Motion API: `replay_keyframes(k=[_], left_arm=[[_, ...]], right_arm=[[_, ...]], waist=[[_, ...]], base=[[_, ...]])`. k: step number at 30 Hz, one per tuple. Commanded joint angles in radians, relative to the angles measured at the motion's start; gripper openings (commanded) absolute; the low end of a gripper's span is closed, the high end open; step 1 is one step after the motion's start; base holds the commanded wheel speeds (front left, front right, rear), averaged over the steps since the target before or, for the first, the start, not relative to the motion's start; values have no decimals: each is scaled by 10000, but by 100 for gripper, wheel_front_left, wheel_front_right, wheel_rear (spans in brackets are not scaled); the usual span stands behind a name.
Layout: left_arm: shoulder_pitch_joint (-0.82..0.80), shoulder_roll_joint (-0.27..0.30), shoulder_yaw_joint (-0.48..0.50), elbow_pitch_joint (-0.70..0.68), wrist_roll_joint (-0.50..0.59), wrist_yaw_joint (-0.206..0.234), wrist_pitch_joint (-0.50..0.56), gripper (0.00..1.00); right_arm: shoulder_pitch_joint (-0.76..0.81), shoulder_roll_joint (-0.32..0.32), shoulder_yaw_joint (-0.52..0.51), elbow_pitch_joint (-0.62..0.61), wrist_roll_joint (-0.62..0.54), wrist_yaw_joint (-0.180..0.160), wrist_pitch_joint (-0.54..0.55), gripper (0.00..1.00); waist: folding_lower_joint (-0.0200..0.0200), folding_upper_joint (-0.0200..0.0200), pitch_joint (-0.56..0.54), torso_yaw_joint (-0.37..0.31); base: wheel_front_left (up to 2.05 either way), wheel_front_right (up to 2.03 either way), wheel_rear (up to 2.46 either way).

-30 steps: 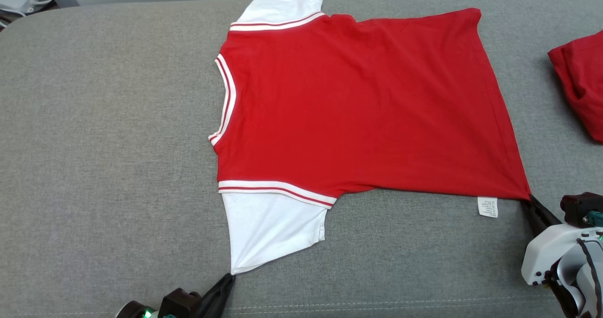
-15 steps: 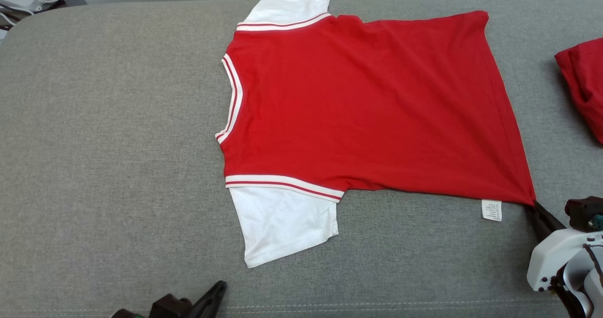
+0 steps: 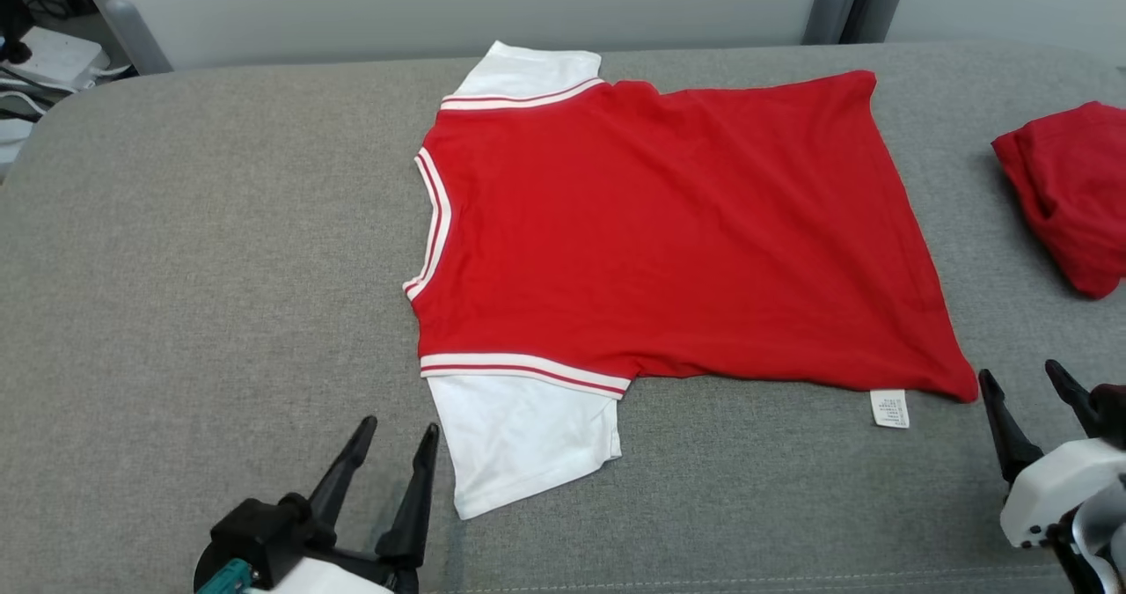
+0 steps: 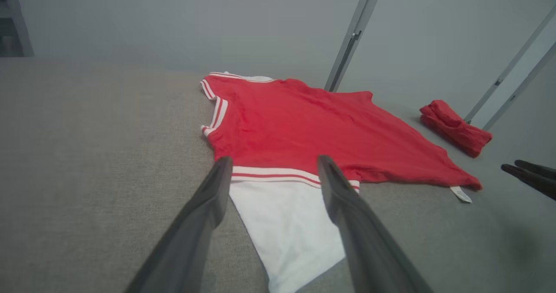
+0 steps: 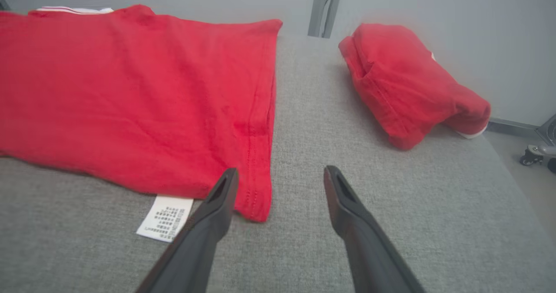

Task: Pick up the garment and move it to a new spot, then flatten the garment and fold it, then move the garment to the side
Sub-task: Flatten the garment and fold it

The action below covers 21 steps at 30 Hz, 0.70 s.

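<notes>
Left hand (image 3: 399, 424) spread, empty, just beside garment (image 3: 669, 224) sleeve (image 3: 528, 436); right hand (image 3: 1019, 370) spread, empty, beside hem corner (image 3: 959, 387).

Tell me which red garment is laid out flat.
The red T-shirt with white sleeves, spread open in the centre; the other red garment, at the right, is bundled up.
</notes>
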Motion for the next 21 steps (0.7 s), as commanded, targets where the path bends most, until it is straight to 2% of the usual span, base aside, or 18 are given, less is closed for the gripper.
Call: replay_keyframes(k=[1, 8, 14, 21], left_arm=[[-309, -10, 452, -428, -119, 134, -126, 100], [-118, -357, 914, -1594, -319, 684, -310, 100], [54, -569, 859, -1765, 41, 985, -413, 100], [338, -883, 1195, -2124, 661, 1275, -448, 100]], right_arm=[[219, -84, 34, -438, -146, -2, -180, 100], [1251, 878, -1012, -2797, -674, -2, -342, 100], [2431, 1573, -1458, -5326, -977, -2, -352, 100], [3483, 2081, -1441, -6701, -980, -2, -354, 100]], waist=[[0, 0, -187, -62], [0, 0, -864, -153], [0, 0, -1309, -173], [0, 0, -1556, -254]], base=[[0, 0, 0], [0, 0, 0], [0, 0, 0], [0, 0, 0]])
